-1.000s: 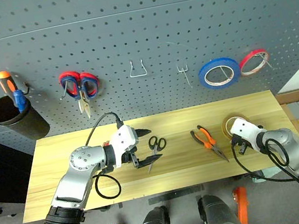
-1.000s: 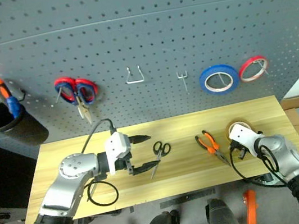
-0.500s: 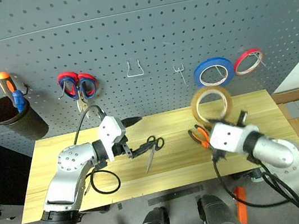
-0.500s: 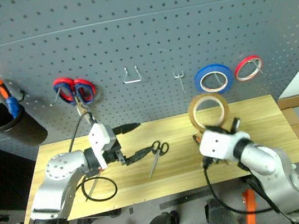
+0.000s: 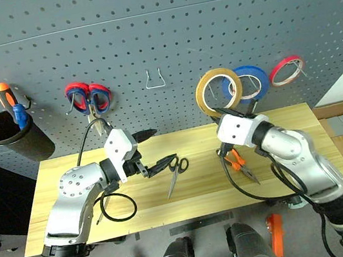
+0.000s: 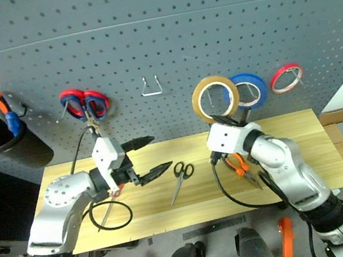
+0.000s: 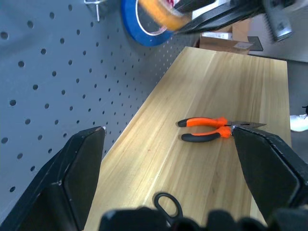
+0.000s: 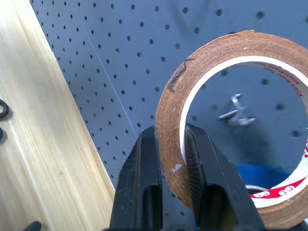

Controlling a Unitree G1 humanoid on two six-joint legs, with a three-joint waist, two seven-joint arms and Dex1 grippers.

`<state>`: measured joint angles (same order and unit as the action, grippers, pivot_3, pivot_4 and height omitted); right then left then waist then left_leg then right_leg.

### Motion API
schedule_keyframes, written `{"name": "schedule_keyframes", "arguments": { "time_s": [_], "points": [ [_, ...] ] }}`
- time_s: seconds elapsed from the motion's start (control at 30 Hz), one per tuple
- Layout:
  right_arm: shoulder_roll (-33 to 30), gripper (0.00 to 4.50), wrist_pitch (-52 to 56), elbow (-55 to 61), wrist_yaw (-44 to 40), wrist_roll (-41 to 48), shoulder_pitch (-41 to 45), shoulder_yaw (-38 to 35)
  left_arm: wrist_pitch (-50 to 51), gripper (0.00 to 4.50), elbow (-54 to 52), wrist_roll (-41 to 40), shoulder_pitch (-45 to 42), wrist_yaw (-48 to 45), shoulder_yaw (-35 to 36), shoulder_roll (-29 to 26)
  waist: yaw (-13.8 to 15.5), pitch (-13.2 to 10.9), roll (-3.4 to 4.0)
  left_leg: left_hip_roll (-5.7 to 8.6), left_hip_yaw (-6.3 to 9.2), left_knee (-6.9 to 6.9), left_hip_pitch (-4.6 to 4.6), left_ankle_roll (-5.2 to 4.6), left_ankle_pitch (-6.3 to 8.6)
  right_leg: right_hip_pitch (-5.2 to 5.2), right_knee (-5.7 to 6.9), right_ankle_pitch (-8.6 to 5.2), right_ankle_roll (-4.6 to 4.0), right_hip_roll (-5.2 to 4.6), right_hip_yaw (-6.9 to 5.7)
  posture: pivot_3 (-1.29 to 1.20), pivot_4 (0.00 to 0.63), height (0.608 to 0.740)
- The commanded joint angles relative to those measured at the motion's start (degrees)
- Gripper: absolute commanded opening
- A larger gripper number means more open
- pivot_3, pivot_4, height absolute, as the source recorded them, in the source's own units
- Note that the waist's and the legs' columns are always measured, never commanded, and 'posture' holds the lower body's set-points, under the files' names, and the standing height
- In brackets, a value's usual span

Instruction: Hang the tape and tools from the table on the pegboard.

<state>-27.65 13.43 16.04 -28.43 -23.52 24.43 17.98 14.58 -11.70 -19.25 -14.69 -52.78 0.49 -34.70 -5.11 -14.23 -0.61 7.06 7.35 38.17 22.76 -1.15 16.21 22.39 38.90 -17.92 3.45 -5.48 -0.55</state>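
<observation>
The right gripper [image 8: 171, 166] pinches the tan tape roll [image 5: 217, 90] upright before the pegboard [image 5: 163, 32] — a small hook [image 8: 235, 111] shows through the ring. The left gripper [image 5: 155, 150] is spread wide, empty, with black-handled scissors [image 5: 176, 167] just beyond its fingertips — orange-handled pliers [image 7: 211, 130] farther along the table [image 5: 200, 183].

Against the pegboard [image 5: 162, 25]: three tape rolls, tan [image 5: 218, 91], blue [image 5: 250, 82] and red [image 5: 286, 69]; three scissors, one hung [image 5: 89, 97], two below on the table [image 5: 176, 166]; one pair of pliers [image 5: 237, 161]; two screwdrivers [image 5: 12, 105] in one black cup [image 5: 17, 137]; two bare hooks [image 5: 154, 79]
</observation>
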Motion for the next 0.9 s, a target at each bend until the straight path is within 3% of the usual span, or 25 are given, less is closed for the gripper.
{"name": "schedule_keyframes", "arguments": {
  "time_s": [0.03, 0.27, 0.47, 0.7, 0.9],
  "points": [
    [0.9, 0.31, -3.8, -3.9, 1.5, -0.3, 2.6, 0.0, -1.0, 4.5, -2.0, -0.2, 0.3, 0.4, 1.0, -0.5, 0.0, 0.0, 0.0, 0.01, -0.01, 0.0, 0.01, 0.0, 0.0, 0.01, 0.0, 0.0, 0.0, 0.0, 0.01, -0.18, 0.256, 0.74],
    [2.2, 0.31, -5.0, -8.8, 0.4, -0.6, 3.6, 0.8, -1.6, 4.5, -0.8, -0.3, 0.8, 0.3, 1.0, -0.3, 0.0, 0.0, 0.0, 0.0, -0.01, 0.0, 0.02, 0.0, 0.0, 0.03, 0.01, 0.0, 0.0, 0.0, 0.01, -0.18, 0.262, 0.74],
    [2.3, 2.18, -1.4, -3.3, -2.9, 1.1, -1.6, 0.4, -3.6, 4.5, 1.3, 0.4, 1.3, -0.2, 1.1, -0.7, 0.0, 0.0, 0.0, 0.0, -0.01, 0.0, 0.02, 0.0, 0.0, 0.04, 0.02, 0.0, 0.0, 0.0, 0.01, -0.18, 0.265, 0.74],
    [5.7, 4.45, 20.3, 10.2, -8.1, 8.9, -15.0, -3.4, -9.6, 4.5, 6.1, 3.6, 2.8, -4.0, 0.2, -4.2, 0.1, 0.0, 0.01, -0.02, 0.03, -0.03, 0.02, 0.0, 0.0, 0.03, 0.02, 0.0, 0.0, 0.01, 0.0, -0.19, 0.266, 0.74],
    [12.9, 4.45, 36.2, 8.5, -5.7, 13.4, -13.3, -4.6, -14.1, 4.5, 9.4, 6.4, 2.7, -10.0, -2.8, -7.9, -0.1, 0.0, 0.03, -0.06, 0.02, -0.04, -0.07, 0.08, -0.05, 0.02, 0.07, 0.07, -0.13, 0.06, 0.07, -0.2, 0.268, 0.74]
  ]
}}
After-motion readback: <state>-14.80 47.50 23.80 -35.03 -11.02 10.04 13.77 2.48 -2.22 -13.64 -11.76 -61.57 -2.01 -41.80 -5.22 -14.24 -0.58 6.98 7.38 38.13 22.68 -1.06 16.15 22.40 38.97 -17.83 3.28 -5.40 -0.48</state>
